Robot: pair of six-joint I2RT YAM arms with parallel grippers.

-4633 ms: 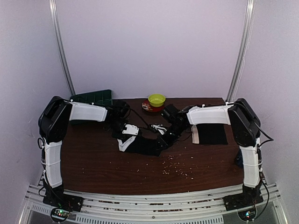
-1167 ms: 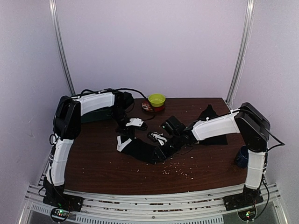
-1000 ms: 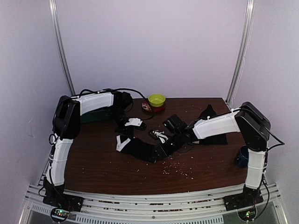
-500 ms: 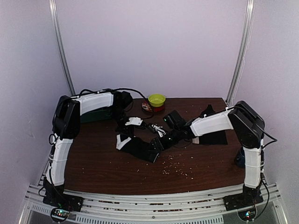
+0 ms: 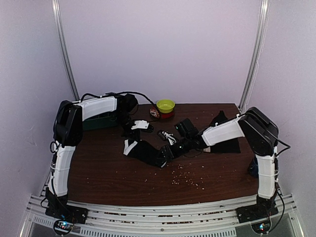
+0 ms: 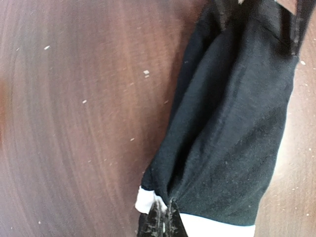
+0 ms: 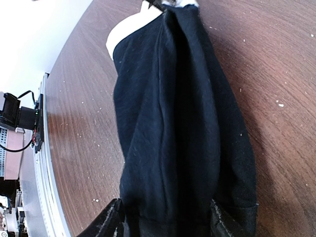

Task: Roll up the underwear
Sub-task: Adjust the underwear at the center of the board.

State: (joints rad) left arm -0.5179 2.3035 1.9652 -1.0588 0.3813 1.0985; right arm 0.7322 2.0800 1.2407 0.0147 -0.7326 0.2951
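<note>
even soft light; left wrist view blurred.

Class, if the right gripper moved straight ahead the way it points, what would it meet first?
The black underwear it grips, stretched straight ahead of the right gripper. Beyond that, probably the left gripper pinching the far white-banded end; depth is unclear.

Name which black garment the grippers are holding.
The bunched garment at mid-table, pinched by the left gripper and the right gripper. The other garment lies at the far right, ungripped.
</note>
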